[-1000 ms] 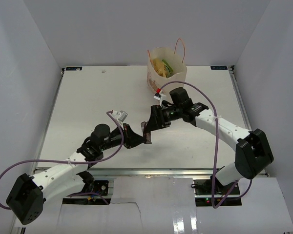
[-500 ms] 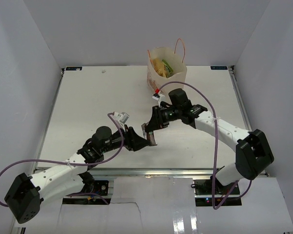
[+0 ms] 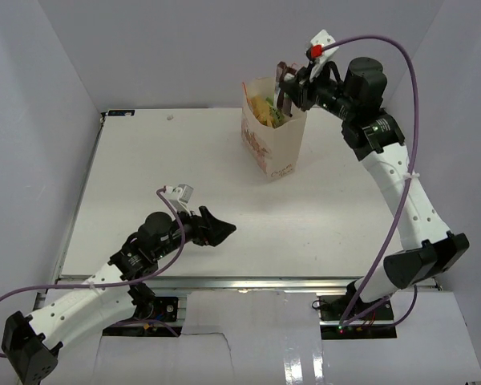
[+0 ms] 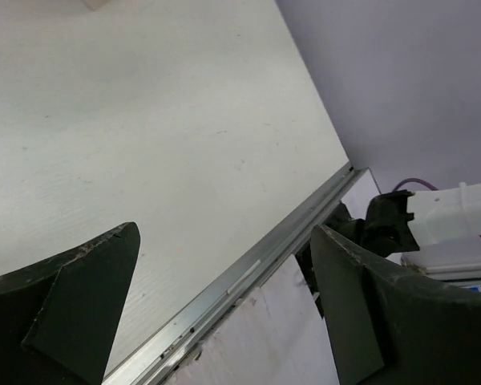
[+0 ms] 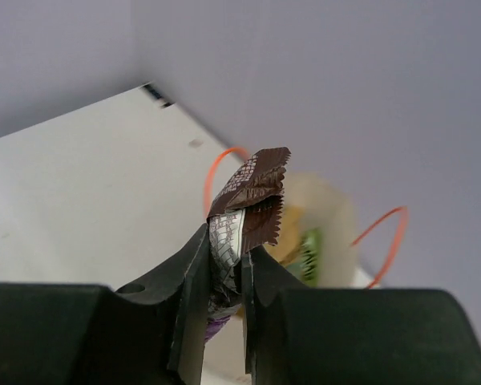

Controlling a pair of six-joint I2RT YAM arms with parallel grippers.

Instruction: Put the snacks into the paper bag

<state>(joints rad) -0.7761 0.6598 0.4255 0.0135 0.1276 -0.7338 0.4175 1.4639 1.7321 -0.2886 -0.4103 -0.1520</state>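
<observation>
Item: dark brown wrapper (image 5: 252, 192), one of the snacks. Held near its middle; right gripper (image 5: 242, 265) clamped tight on it, upper end free and crinkled

Location: upper right of the top view, above the mouth of the paper bag (image 3: 274, 148). Yellow and green packets (image 3: 266, 111) already lie inside

Left gripper (image 3: 216, 224): lower left of the top view, fingers apart, nothing between them, low over the tabletop (image 3: 160, 168)

Hazards, as judged:
- release off the mouth's centre; wrapper could land on the rim and fall to the tabletop
- fingers descending could snag a red cord handle (image 5: 381, 241)
- any nudge may tip the tall, light bag

Markings: reddish print on the bag's side, too small to read. Wrapper shows a pale pattern, no legible brand
</observation>
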